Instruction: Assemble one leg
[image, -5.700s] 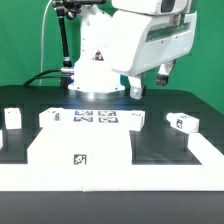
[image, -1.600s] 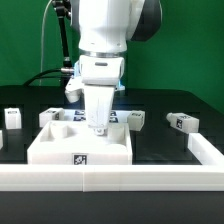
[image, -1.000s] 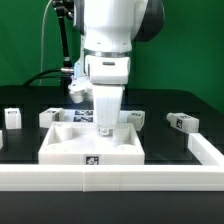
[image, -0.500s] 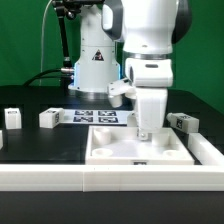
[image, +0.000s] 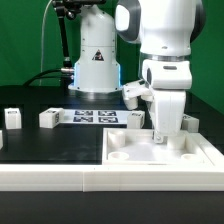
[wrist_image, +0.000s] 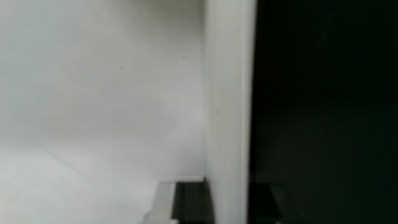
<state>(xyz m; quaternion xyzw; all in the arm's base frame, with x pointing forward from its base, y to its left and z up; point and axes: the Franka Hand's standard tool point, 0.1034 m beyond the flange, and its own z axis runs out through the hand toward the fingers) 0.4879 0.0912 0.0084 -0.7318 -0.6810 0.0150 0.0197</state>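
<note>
My gripper (image: 166, 133) is shut on the far edge of the large flat white panel (image: 150, 152), which lies on the table at the exterior view's right, against the white front rail. Several small white legs with marker tags lie loose on the table: two at the exterior view's left (image: 10, 117) (image: 47, 118), one behind the panel (image: 136, 118), and one partly hidden behind my gripper (image: 189, 122). In the wrist view the panel's face (wrist_image: 98, 90) and its edge (wrist_image: 231, 100) run between my dark fingers (wrist_image: 192, 202). No leg is held.
The marker board (image: 95, 116) lies at mid-table in front of the arm's base (image: 95, 70). A white rail (image: 60, 176) borders the table's front and turns along the exterior view's right side (image: 214, 150).
The arm came down onto the panel's far edge and gripped it. It has since slid the panel from mid-table to the exterior view's right, up to the corner rails.
</note>
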